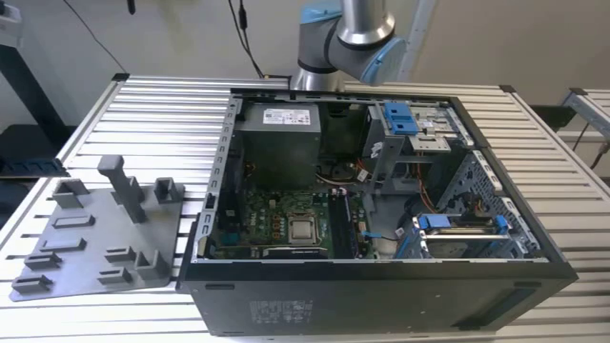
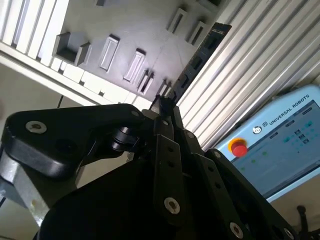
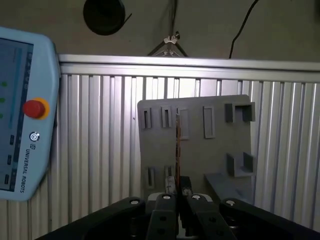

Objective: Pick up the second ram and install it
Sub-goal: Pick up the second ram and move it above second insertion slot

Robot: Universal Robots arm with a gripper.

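A slatted aluminium tabletop [image 1: 162, 114] carries the whole scene. On it lies a black computer case [image 1: 381, 300], side panel off, with the green motherboard [image 1: 286, 214] exposed inside and blue drive brackets [image 1: 401, 118] toward the exterior view's right. The robot arm [image 1: 348, 43] rises behind the case at the far edge of the tabletop.

Just beside the case, on the exterior view's left, lies the grey holder plate [image 1: 86, 236] with its upright blocks. Both wrist views show this plate [image 3: 215, 150] [image 2: 135, 25] lying flat on the slats, beyond the claw. A teach pendant [image 3: 20, 115] [image 2: 280, 145] with a red stop button [image 3: 34, 108] [image 2: 239, 148] rests on the slats near the plate.

The black claw [image 3: 178, 192] [image 2: 165, 105] is closed narrow, its fingers pressed against both flat faces of the second ram [image 3: 177, 145] [image 2: 200, 50]. The stick juts straight out from between the fingertips. In the first wrist view it shows edge-on as a thin dark line with a brownish edge across the plate; in the second wrist view its dark board runs out at a slant toward the plate's rim. It seems to hang clear of the plate rather than touch it, though the edge-on angle makes that hard to judge.
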